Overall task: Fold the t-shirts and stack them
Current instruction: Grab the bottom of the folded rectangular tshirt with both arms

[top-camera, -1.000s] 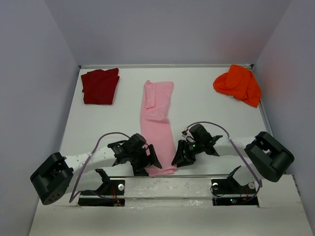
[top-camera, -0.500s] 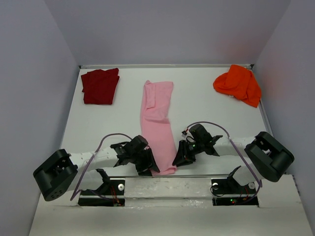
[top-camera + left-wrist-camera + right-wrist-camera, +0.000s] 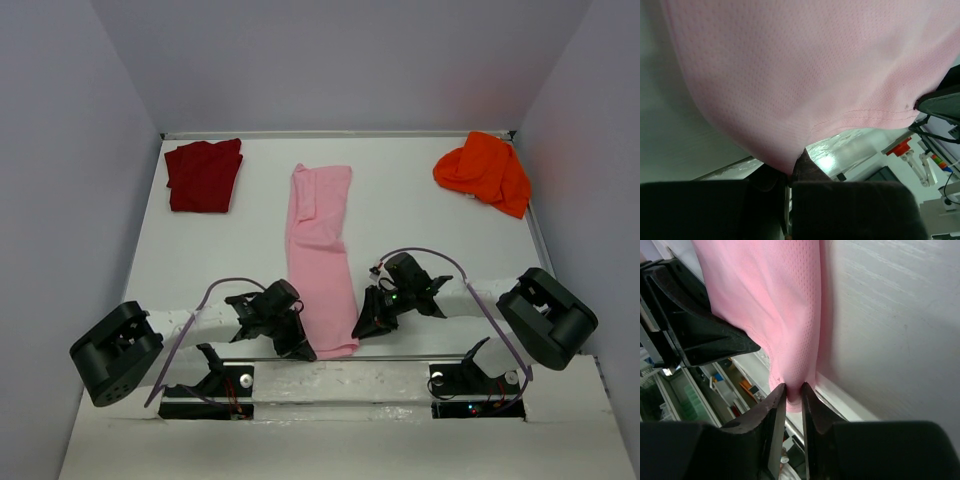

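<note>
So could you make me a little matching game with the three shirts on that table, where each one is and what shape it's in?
Things:
1. pink shirt
2. red shirt
3. orange shirt

Place and state:
A. crumpled heap, far right corner
B. long strip down the middle, near end pinched by the left gripper and the right gripper
C. lying flat and folded, far left corner

Pairs: 1-B, 2-C, 3-A
</note>
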Motion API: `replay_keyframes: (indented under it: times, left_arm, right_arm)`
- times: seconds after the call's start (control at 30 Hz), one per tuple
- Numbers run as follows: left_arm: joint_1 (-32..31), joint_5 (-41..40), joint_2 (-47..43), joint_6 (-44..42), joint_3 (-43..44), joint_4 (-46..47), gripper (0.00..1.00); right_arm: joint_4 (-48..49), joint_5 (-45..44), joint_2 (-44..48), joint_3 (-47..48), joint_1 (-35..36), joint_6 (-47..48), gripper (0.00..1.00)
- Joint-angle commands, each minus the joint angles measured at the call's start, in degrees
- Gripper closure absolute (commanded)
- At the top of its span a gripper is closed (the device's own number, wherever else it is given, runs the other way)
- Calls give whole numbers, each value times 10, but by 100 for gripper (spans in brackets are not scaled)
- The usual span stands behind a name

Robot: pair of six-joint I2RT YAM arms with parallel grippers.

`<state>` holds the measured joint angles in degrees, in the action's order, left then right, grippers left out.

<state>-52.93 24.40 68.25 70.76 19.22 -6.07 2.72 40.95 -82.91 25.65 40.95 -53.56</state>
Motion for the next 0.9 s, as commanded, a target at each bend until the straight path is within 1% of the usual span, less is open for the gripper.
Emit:
replay_keyframes:
  times: [0.0, 0.03, 0.1, 0.37, 0.47, 0.5, 0.53, 0.57, 0.63, 0.67, 0.77, 0.87]
  left_arm:
    - [-2, -20, 7, -7, 4, -14, 95]
    - [-2, -20, 9, -8, 6, -16, 96]
    - [-2, -20, 10, -12, 14, -24, 97]
    - [-1, -27, 14, -23, 35, -43, 97]
    - [-2, -29, 15, -32, 52, -51, 98]
    - [-2, -32, 15, -36, 63, -60, 100]
    - [-1, -36, 16, -40, 72, -66, 100]
    - [-1, -43, 19, -49, 95, -82, 100]
    - [-1, -49, 27, -60, 122, -103, 100]
    - [-1, -56, 30, -73, 149, -125, 100]
    - [1, -70, 43, -98, 197, -160, 100]
    - [5, -74, 52, -109, 222, -176, 100]
  right_arm:
    - [23, 9, 3, 0, 4, 6, 78]
    - [22, 11, 3, 2, 4, 7, 91]
    - [20, 14, 3, 5, 4, 7, 99]
    - [8, 24, 18, 7, 4, -5, 100]
    - [-4, 34, 30, 26, 4, -8, 100]
    - [-21, 34, 37, 33, 4, -9, 100]
    - [-28, 33, 44, 42, 4, -9, 100]
    - [-65, 30, 59, 64, 4, -7, 100]
    - [-85, 28, 65, 84, 4, -3, 100]
    - [-101, 30, 66, 103, 4, -1, 100]
    - [-126, 25, 64, 124, 4, 9, 100]
    - [-134, 26, 52, 142, 4, 19, 100]
